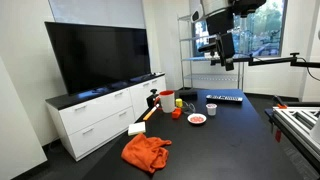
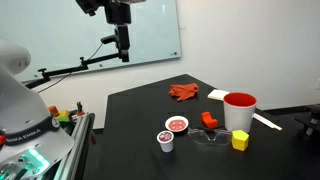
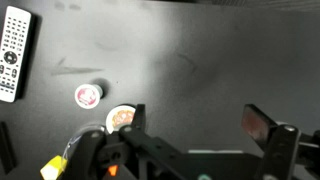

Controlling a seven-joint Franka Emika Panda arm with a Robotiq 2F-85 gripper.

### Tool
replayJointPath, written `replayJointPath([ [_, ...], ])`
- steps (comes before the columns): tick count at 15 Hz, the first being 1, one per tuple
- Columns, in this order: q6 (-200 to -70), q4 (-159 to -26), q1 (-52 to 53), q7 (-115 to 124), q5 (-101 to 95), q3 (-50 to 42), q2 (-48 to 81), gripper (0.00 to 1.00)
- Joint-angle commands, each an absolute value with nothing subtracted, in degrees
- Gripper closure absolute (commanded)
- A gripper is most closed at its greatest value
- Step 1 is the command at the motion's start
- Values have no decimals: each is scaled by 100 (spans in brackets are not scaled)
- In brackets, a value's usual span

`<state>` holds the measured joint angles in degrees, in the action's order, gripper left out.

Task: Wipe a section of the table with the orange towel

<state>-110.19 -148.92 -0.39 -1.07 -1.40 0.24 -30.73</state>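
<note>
Hand [image 3: 197, 116]: fingers spread wide, holding nothing, raised far higher than the red cup [image 2: 239, 110].
Orange towel [image 1: 146, 152]: crumpled on the black worktop [image 2: 140, 130], well apart from the red cup.
Remote control [image 3: 14, 52]: lying flat, apart from the red cup.

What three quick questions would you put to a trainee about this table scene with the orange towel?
1. True or false: the gripper holds the crumpled orange towel.
2. Which of these sits closest to the tall red plastic cup? A) the small yellow block B) the grey remote control C) the orange towel
3. Fill in: the gripper hangs high above the black table, and in the wrist view its jaws stand ___.

Key: 1 false, the towel lies on the table; 2 A; 3 open.
</note>
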Motion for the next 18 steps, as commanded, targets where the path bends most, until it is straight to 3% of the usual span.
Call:
replayJointPath([
  [1, -11036, -14764, -23, -99, -146, 10, -3101, 0],
  [9, -11413, -14855, 366, -1742, -90, -282, -2959, 0],
  [14, -12628, -14556, 557, -1683, 199, -208, -1826, 0],
  [18, -12615, -14844, 475, -1490, 20, -100, -1917, 0],
])
